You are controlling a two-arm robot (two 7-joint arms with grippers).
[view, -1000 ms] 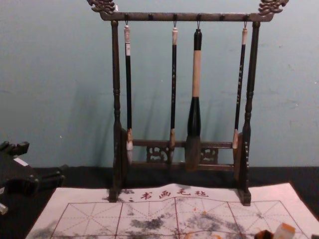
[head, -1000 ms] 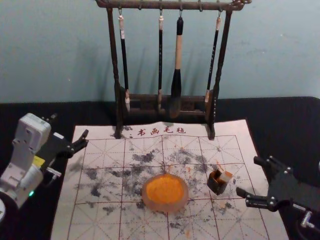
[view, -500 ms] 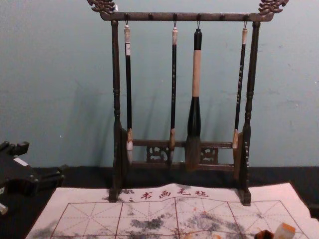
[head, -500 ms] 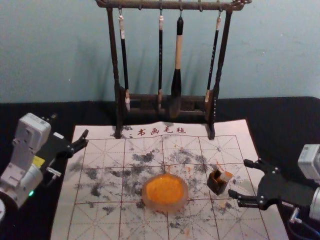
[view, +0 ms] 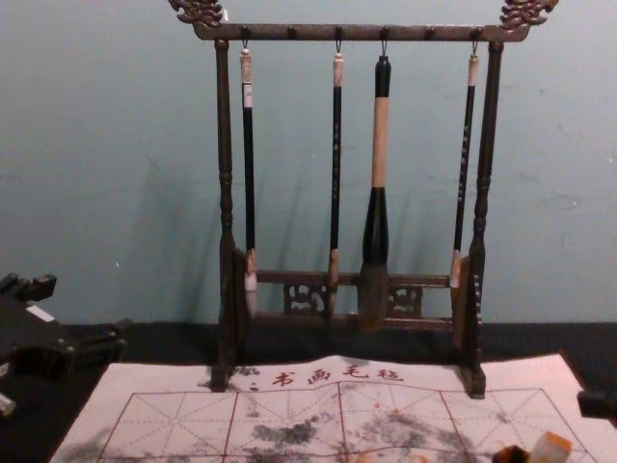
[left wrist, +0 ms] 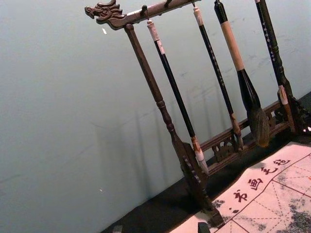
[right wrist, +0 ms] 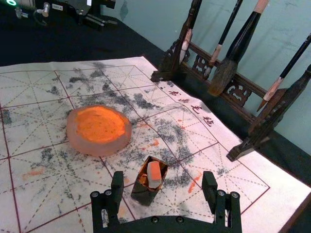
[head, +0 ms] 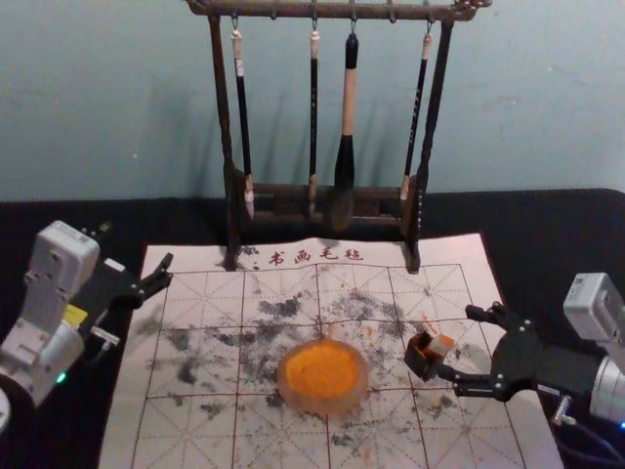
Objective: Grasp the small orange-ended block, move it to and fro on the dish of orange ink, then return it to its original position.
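The right gripper (right wrist: 163,178) was held with its jaws spread and empty, aimed at the dark box (right wrist: 144,194), presumably so that the orange-ended block (right wrist: 154,175) could be straddled. The block was seated at a lean in the box just ahead of the jaws, its end left proud of the rim, where a grip could be had. The dish (right wrist: 77,139) of orange ink (right wrist: 101,124) was set beyond the box from those jaws, likely for a short carry. The left gripper (head: 137,243), jaws parted, was parked well apart, presumably to leave the path free.
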